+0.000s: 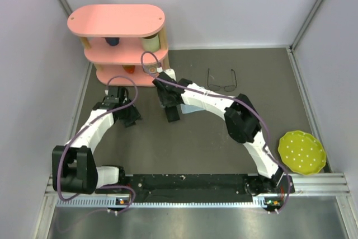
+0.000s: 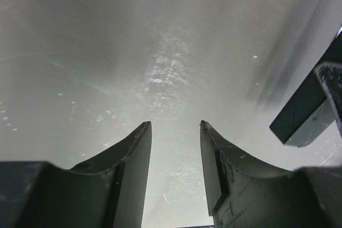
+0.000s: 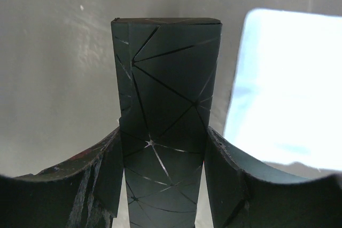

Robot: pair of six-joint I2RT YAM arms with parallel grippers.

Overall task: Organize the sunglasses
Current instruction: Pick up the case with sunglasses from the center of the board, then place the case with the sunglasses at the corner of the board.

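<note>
Two arms are stretched fwd over a dark table, toward a pink shelf at the back left.

R gripper is clamped on a black case. In the R wrist view the case stands btwn the fingers, both pads tight on its long sides. Its surface is faceted w/ thin pale lines, and its far end sticks out well past the tips. From above, the R gripper sits just in front of the shelf's bottom tier.

Cloth, light blue, lies flat on the table just right of the case. From above only a pale corner of the cloth shows beside the R arm.

L gripper has its fingers apart w/ nothing btwn them, only bare table below. A dark bar juts in at the right edge of the L wrist view; can't tell what it is. From above, the L gripper is left of the R one, near but not touching.

Glasses, thin dark wire frame w/ roundish lenses, lie on the table right of the shelf, near the back wall. Their temples are unfolded and point to the back. They're well apart from both grippers.

Plate, yellow-green w/ white dots, sits at the table's right edge by the R arm. The shelf tiers hold a few small items, too small to id.
</note>
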